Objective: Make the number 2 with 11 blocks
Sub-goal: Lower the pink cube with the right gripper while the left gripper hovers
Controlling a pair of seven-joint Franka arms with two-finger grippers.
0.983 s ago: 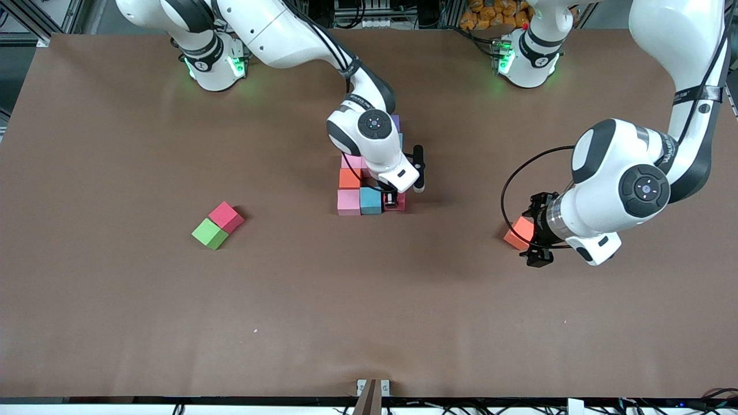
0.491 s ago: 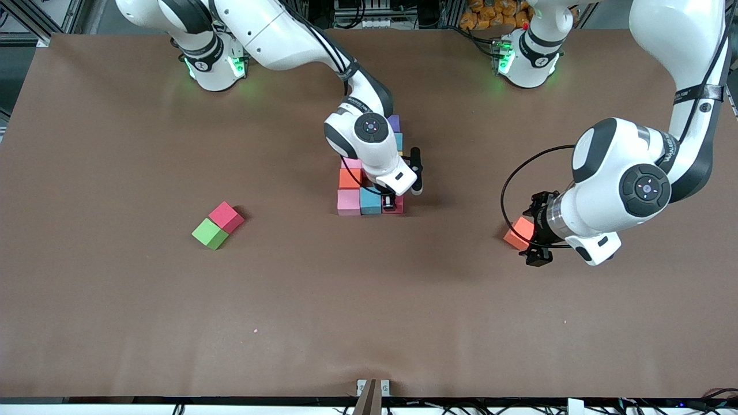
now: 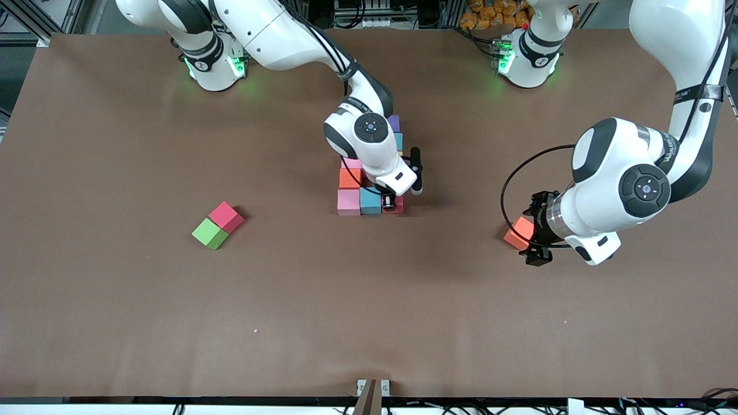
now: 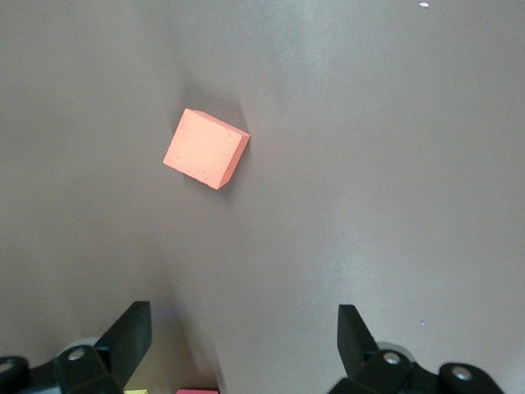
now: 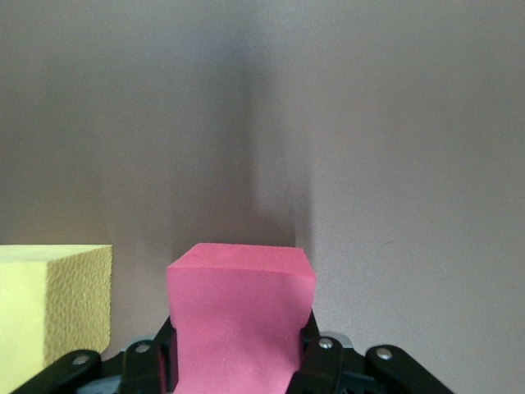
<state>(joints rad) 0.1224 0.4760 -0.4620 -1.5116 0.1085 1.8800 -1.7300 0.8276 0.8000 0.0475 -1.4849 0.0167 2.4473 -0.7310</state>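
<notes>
Right gripper point(image 3: 391, 202) I've got clamped on a pink block point(image 5: 239, 316) beside the blue block point(image 3: 371, 199); left gripper point(image 3: 535, 230) spread wide over the salmon block point(image 3: 520, 232)

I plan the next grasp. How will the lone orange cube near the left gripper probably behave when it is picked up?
The orange cube looks like matte foam, so it is probably light and slightly soft, not slippery. Its flat faces suggest it will not roll. It sits alone on the table, turned at an angle, so the open left gripper may push it askew.
</notes>
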